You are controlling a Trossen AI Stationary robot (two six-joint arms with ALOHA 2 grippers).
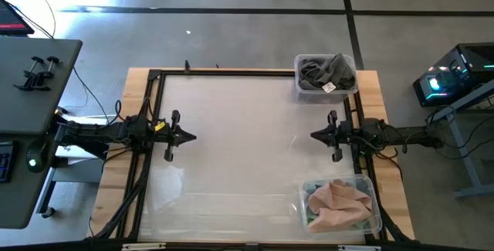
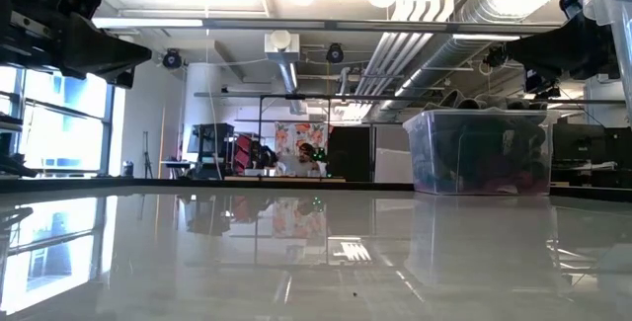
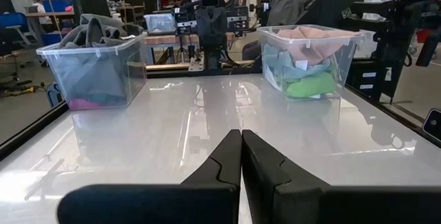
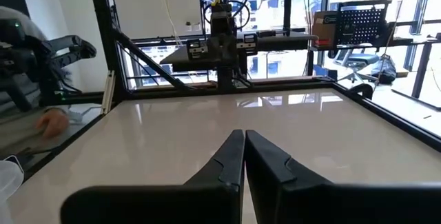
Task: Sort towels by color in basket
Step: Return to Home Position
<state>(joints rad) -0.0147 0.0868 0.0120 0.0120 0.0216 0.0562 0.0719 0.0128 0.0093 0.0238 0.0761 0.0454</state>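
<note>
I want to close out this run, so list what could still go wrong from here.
1. The dark grey towels heap above the rim of the far bin; one could slide out.
2. The near bin holds peach-pink towels over a lime green towel, and a magenta towel shows under the grey, so the sort may be judged mixed.
The left gripper and right gripper sit shut, apart from both bins.

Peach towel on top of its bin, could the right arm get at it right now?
Probably yes: the peach towel lies uncovered atop its open bin, near the right gripper, with nothing between.
</note>
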